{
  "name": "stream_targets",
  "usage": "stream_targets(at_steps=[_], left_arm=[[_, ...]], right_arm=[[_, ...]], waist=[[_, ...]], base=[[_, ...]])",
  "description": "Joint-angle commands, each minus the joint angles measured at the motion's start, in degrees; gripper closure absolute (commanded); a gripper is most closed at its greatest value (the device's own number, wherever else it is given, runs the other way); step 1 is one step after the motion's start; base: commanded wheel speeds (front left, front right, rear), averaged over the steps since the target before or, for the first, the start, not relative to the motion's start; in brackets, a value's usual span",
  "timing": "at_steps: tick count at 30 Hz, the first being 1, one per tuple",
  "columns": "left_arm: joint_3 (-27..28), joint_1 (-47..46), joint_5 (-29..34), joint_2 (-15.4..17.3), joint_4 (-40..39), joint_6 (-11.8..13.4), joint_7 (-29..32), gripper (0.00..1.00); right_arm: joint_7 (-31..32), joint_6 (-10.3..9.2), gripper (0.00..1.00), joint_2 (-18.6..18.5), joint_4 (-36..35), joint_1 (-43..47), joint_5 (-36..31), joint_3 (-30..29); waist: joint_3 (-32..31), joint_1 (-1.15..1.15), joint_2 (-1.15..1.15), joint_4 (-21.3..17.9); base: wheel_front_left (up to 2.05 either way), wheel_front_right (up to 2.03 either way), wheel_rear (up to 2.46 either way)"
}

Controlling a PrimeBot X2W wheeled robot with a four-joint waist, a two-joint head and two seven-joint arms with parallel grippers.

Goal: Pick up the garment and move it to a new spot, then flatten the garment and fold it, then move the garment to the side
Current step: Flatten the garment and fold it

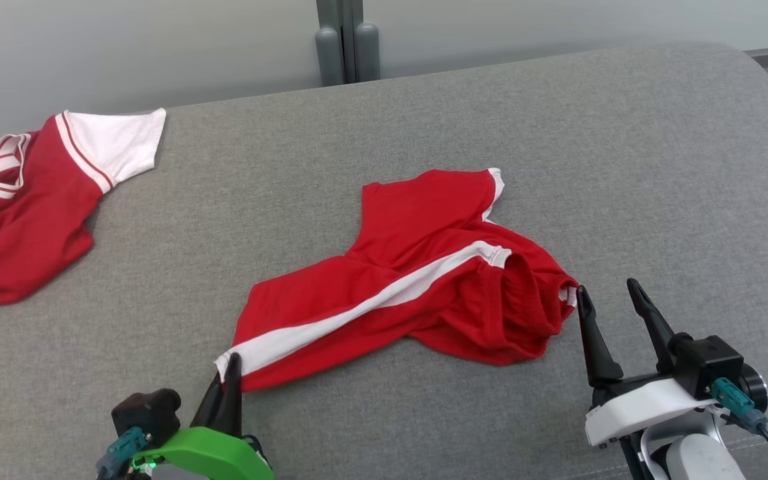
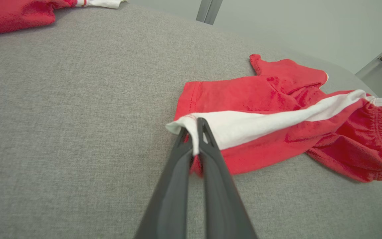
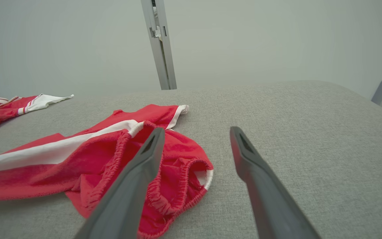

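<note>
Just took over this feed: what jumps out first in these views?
Red shorts with a white side stripe lie crumpled in the middle of the grey padded surface. The left gripper is pinched shut on their near striped hem corner, while the right gripper stands open just beside the elastic waistband. A second red-and-white garment lies at the far left.

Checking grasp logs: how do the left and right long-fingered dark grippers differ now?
Left gripper is shut on the hem corner of the red white-striped shorts; right gripper is open, holding nothing. Left sits at the shorts' leg end; right beside their elastic waistband. Both hang low over the grey upholstered surface.
</note>
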Motion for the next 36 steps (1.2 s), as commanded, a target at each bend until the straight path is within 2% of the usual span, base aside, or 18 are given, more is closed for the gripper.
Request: stream_targets(at_steps=[1,13,14,15,16,25,36], left_arm=[[0.52,0.96,-0.88,-0.18,1.65,0.3,-0.81,1.0],[1.28,-3.08,-2.49,-1.42,15.5,-1.27,-6.8,1.0],[1.25,-3.5,-2.18,-1.48,16.25,-1.23,-7.66,0.64],[1.23,-3.78,-2.11,-1.57,16.68,-1.38,-8.3,0.45],[1.23,-4.13,-2.19,-1.69,17.19,-1.54,-8.99,0.0],[1.33,-5.76,0.42,-1.81,17.27,-1.25,-12.09,0.0],[3.79,-3.82,6.15,-2.66,9.06,-1.14,-12.47,0.0]], right_arm=[[-0.2,-0.02,0.0,-0.13,0.01,0.35,-0.33,0.06],[-0.2,-0.02,0.0,-0.12,0.47,0.1,0.02,0.99],[-0.2,-0.02,0.0,-0.12,0.59,0.03,0.06,1.03],[-0.2,-0.02,0.0,-0.12,0.65,-0.02,0.1,1.05],[-0.2,-0.02,0.0,-0.12,0.67,-0.08,0.14,1.01],[-0.2,-0.02,0.0,-0.13,0.61,0.48,0.1,0.68],[-0.19,-0.02,0.0,-0.13,0.03,0.44,0.3,0.03]], waist=[[0.07,0.0,0.0,-0.24],[-0.01,0.0,0.0,0.01],[-0.15,0.0,0.0,0.07],[-0.29,0.0,0.0,0.11],[-0.5,0.0,0.0,0.17],[-3.53,0.0,0.0,0.52],[-6.53,0.0,0.0,1.54]], base=[[0.0,0.0,0.0],[0.0,0.0,0.0],[0.0,0.0,0.0],[0.0,0.0,0.0],[0.0,0.0,0.0],[0.0,0.0,0.0],[0.0,0.0,0.0]])
